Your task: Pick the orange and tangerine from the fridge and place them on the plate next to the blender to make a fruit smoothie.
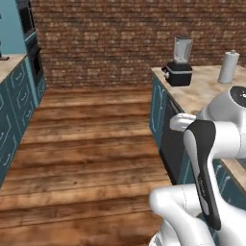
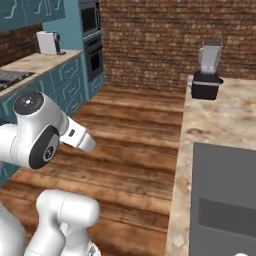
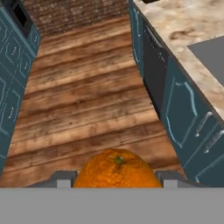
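An orange [image 3: 116,170] with a small green stem sits between the two grey fingertips at the bottom of the hand view, and my gripper [image 3: 116,178] is shut on it. The fruit is held above the wooden floor, in the aisle beside the counter. The blender [image 1: 178,62], a black base with a clear jug, stands at the far end of the stone counter [image 1: 202,93]. From the other side the blender [image 2: 207,75] is on the same counter [image 2: 215,125]. The tangerine and the fridge are out of view; the plate shows partly behind the blender.
A pale upright cylinder [image 1: 228,67] stands right of the blender. A flat grey panel [image 2: 225,200] lies in the near counter. Teal cabinets [image 1: 14,105] and a wall oven [image 2: 92,45] line the left side. A wooden floor aisle [image 1: 96,153] runs to the brick wall.
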